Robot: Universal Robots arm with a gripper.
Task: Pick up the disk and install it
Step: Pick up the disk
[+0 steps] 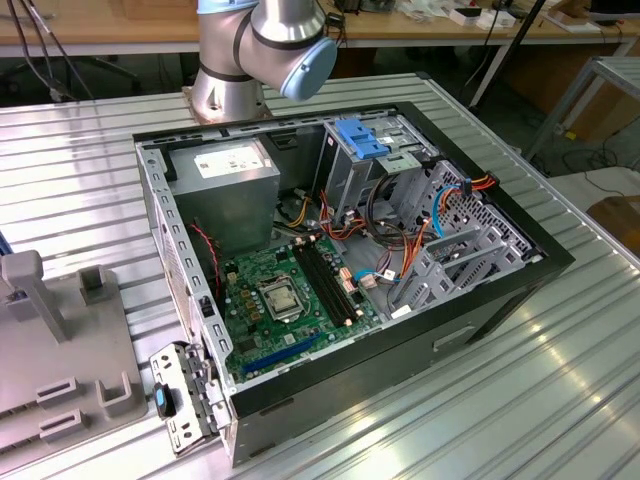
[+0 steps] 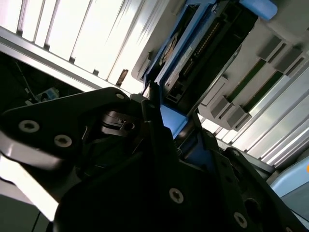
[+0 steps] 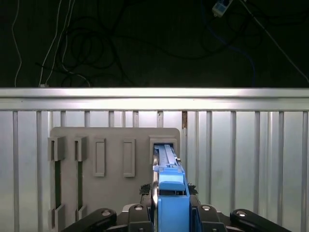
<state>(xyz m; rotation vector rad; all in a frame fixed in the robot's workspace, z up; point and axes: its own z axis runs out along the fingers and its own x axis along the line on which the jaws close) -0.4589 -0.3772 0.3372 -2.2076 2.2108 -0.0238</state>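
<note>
the gripper (image 3: 170, 195) is clamped on the disk (image 3: 167, 159): in the first wrist view its dark fingers (image 3: 145, 212) sit tight against both sides of the blue rail, and the disk stands on edge between them. the far end of the disk is above a slot at the edge of a grey holder (image 3: 111, 145), which has several other slots and lies flat on the ribbed metal table (image 3: 241, 145).

in the second wrist view the gripper (image 2: 159, 121) is seen from close by, with one thin dark finger (image 2: 150, 108) along the blue-framed disk (image 2: 190, 58), and the stepped blocks of the holder (image 2: 231, 113) are just beside it.

in the exterior view the holder (image 1: 60, 340) lies at the exterior view's left, beside an open computer case (image 1: 500, 290). inside the case are a green circuit board (image 1: 290, 300), a grey box with a white label (image 1: 225, 175) and a light blue bracket (image 1: 360, 140). the arm (image 1: 260, 50) rises from the table (image 1: 520, 390) beyond the case.
</note>
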